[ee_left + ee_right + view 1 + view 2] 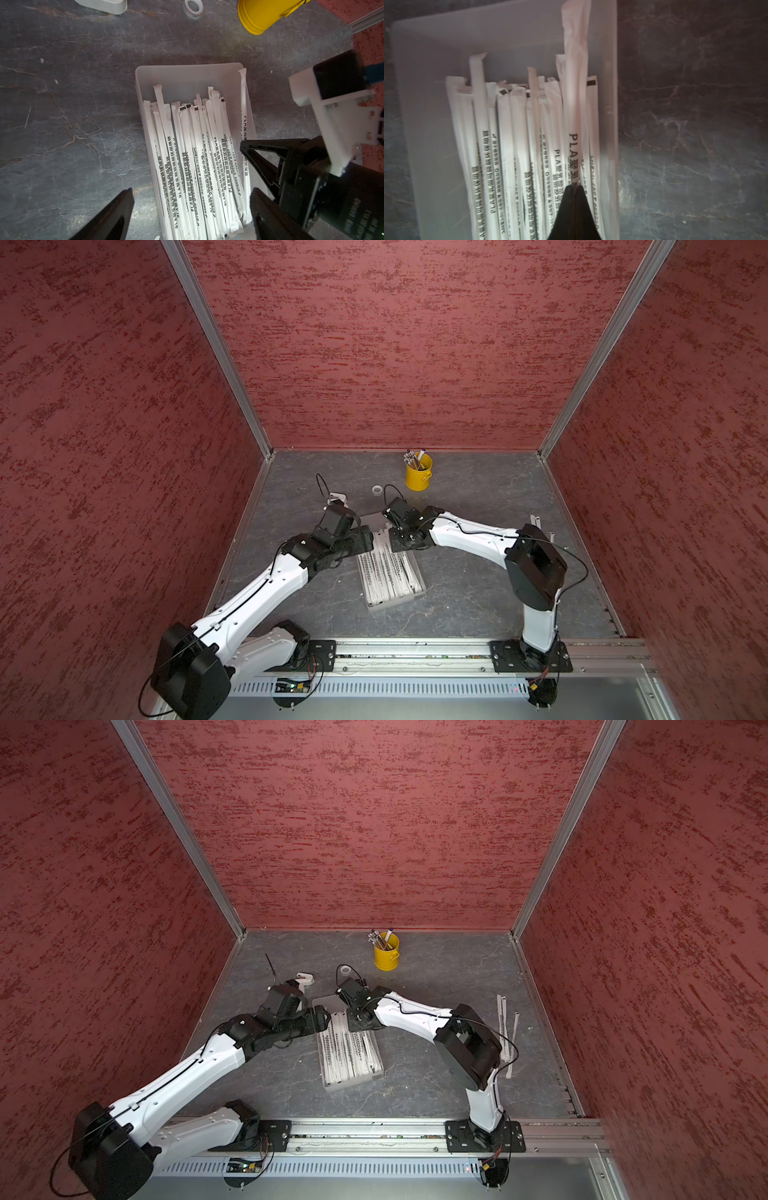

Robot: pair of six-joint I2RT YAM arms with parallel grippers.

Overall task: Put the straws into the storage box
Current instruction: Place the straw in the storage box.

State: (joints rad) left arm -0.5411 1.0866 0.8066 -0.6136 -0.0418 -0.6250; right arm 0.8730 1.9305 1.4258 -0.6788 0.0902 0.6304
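Note:
The translucent storage box point(375, 605) point(328, 1085) lies mid-table, with several white printed straws point(388, 572) point(349, 1052) point(197, 155) lying lengthwise in it. My right gripper point(574, 186) point(392, 541) is shut on one straw point(575, 93) point(243, 99), which runs along the box's side wall point(611, 83) above the others. My left gripper point(191, 193) point(372, 543) hangs open over the same end of the box, nothing between its fingers; one finger is over the bare table, the other over the box. Three loose straws point(501, 1011) point(513, 1044) lie on the table at the far right.
A yellow bucket point(419, 477) point(264, 14) of pens stands at the back. A small tape ring point(377, 489) point(193, 6) and a white plastic piece point(305, 978) lie behind the box. Red walls close in three sides; the arms' rail runs along the front.

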